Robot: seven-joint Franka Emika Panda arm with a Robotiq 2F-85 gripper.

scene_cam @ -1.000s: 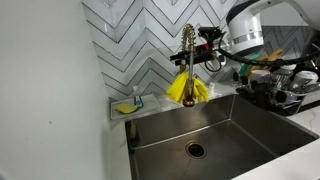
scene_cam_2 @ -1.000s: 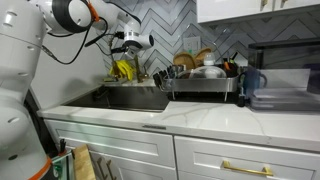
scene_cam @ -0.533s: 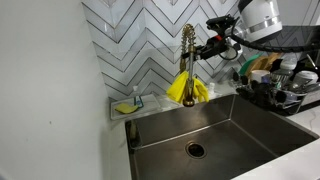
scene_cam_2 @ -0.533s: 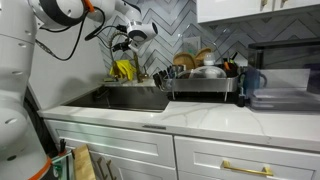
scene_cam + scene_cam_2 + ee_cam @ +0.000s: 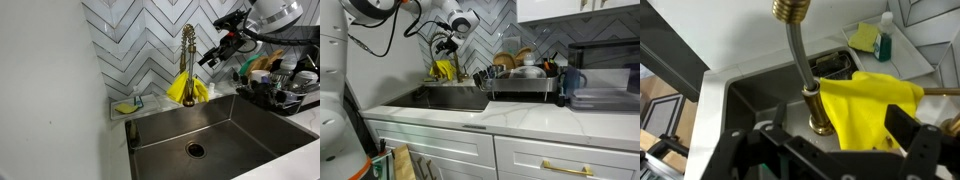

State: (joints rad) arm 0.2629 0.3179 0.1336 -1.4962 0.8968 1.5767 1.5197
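Chevron tiles back a steel sink [image 5: 240, 125] where a yellow cloth [image 5: 188, 90] hangs draped over the brass faucet [image 5: 186, 50] (probably so it drips into the sink while drying), and the gripper [image 5: 214, 57] hovers near the faucet's top, fingers spread and empty.

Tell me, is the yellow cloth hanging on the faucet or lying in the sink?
Hanging: the yellow cloth drapes from the faucet, above the sink.

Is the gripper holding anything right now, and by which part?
Nothing is held. The gripper is open, apart from the yellow cloth draped on the faucet.
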